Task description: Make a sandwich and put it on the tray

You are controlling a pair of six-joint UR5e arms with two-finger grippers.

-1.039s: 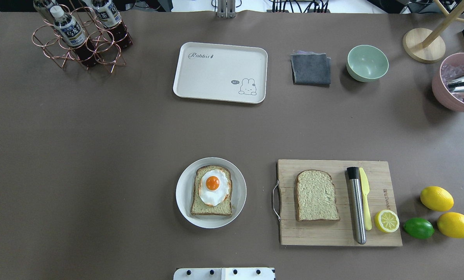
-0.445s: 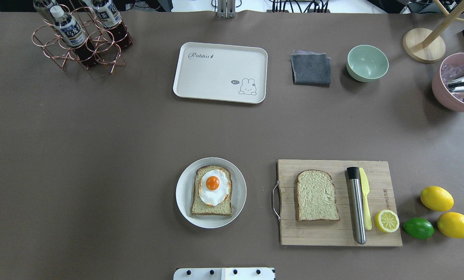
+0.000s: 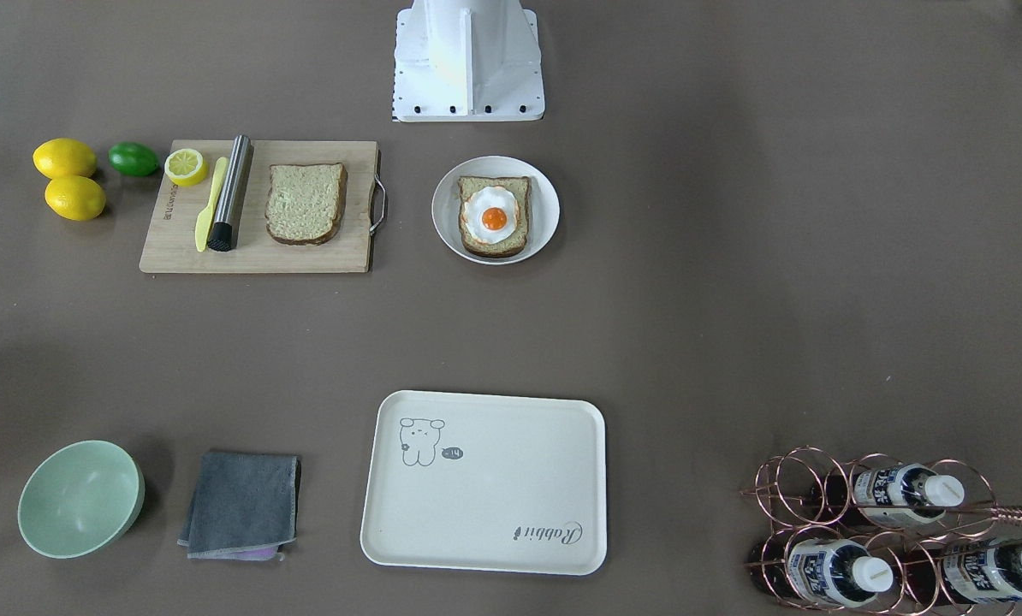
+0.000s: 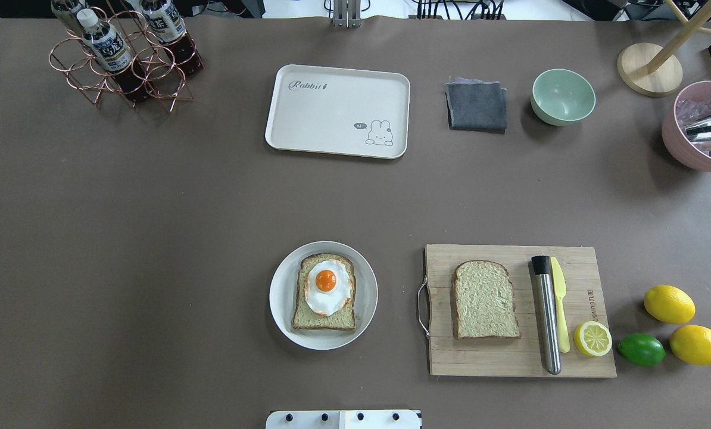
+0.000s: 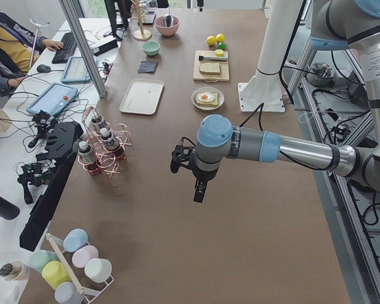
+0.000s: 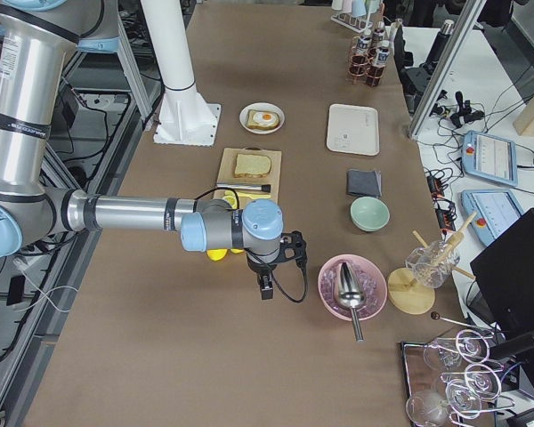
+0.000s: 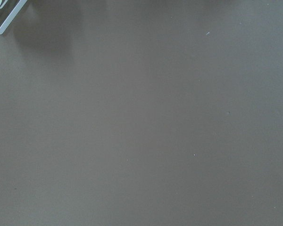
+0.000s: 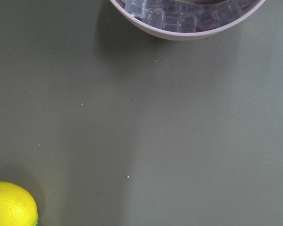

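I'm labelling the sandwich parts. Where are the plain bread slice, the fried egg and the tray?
plain bread slice (image 4: 485, 300), overhead exterior view, middle of its crumb.
fried egg (image 4: 326, 280), overhead exterior view, on its orange yolk.
tray (image 4: 331, 113), overhead exterior view, bare middle of its floor.

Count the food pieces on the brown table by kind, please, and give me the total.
Square-ish bread slices with brown crust: 2
White fried egg with orange yolk: 1
Whole yellow oval lemons: 2
Cut yellow lemon half: 1
Green oval lime: 1
Total: 7
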